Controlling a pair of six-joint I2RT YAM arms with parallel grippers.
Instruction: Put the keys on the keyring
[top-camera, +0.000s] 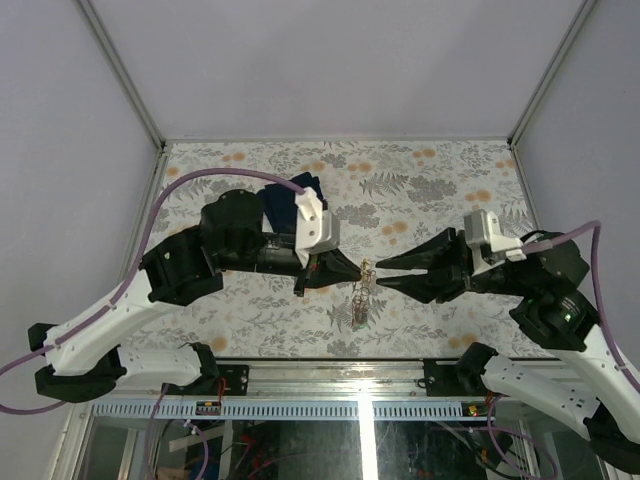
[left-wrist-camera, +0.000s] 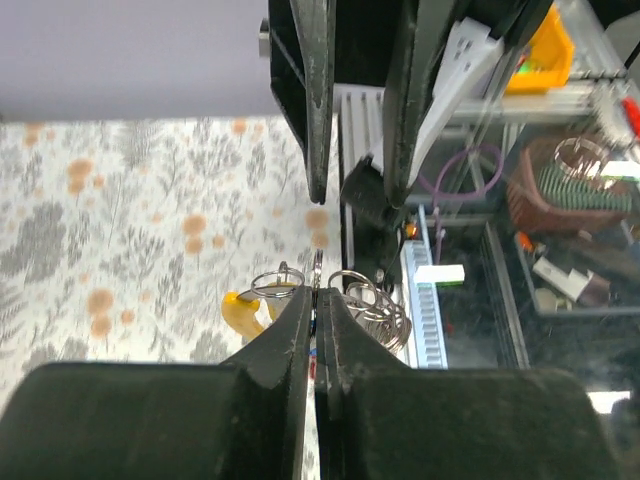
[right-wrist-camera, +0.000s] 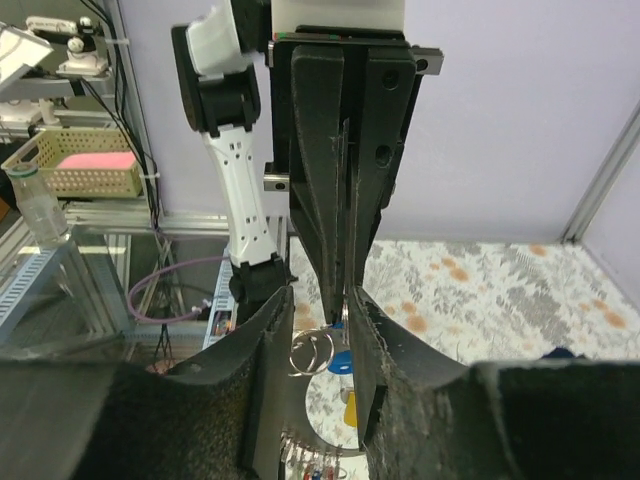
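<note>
Left gripper (top-camera: 350, 270) is clamped tight on thin wire of the keyring (left-wrist-camera: 372, 300), held up mid-air over the bench (top-camera: 430, 190) centre. Right gripper (top-camera: 383, 272) meets it tip to tip with its jaws partly apart, just short of the ring and not visibly clamping anything. Keys (top-camera: 360, 308) dangle below the pinch point; yellow tag (left-wrist-camera: 240, 310) and blue tag (right-wrist-camera: 340, 362) are visible, the rest are hidden behind the fingers. Navy cloth (top-camera: 283, 200) sits behind the left wrist, mostly covered by the arm. Off-bench clutter: yellow bin (left-wrist-camera: 545, 45), wicker basket (right-wrist-camera: 75, 165), clear bottle (right-wrist-camera: 30, 205).
</note>
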